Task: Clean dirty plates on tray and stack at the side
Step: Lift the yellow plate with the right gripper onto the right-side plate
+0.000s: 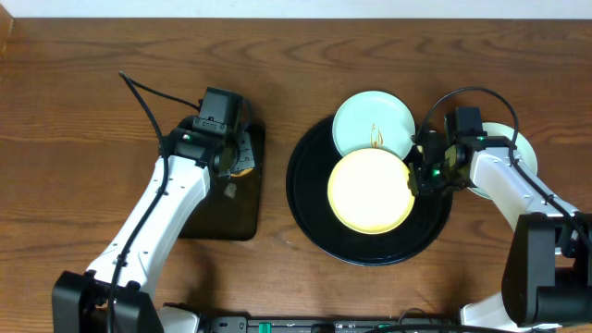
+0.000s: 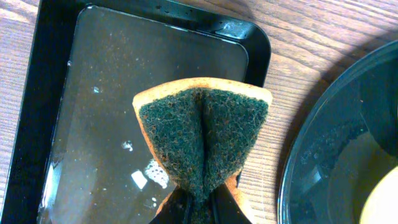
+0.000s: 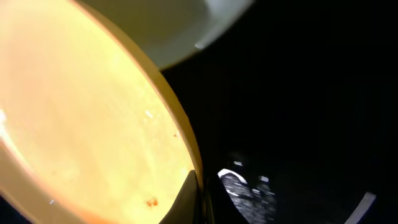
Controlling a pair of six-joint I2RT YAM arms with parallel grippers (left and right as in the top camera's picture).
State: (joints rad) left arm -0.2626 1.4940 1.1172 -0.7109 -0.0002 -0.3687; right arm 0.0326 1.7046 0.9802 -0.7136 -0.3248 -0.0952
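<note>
the right pincer (image 1: 421, 176) is shut tight on the right edge of the yellow plate (image 1: 370, 191), which lies on the big round tray (image 1: 310, 208). a green-white plate (image 1: 368, 120) with a brown smear lies just beside it, partly on the tray. the left pincer (image 2: 198, 208) squeezes a sponge (image 2: 202, 130) over the small tray (image 2: 93, 93)

I see a brown wooden bench (image 1: 74, 111), small rectangular black tray (image 1: 231, 217) lying left of centre, large round black tray (image 1: 310, 199) right of centre, one pale plate (image 1: 523, 148) on the wood just beyond its right rim, partly hidden
</note>
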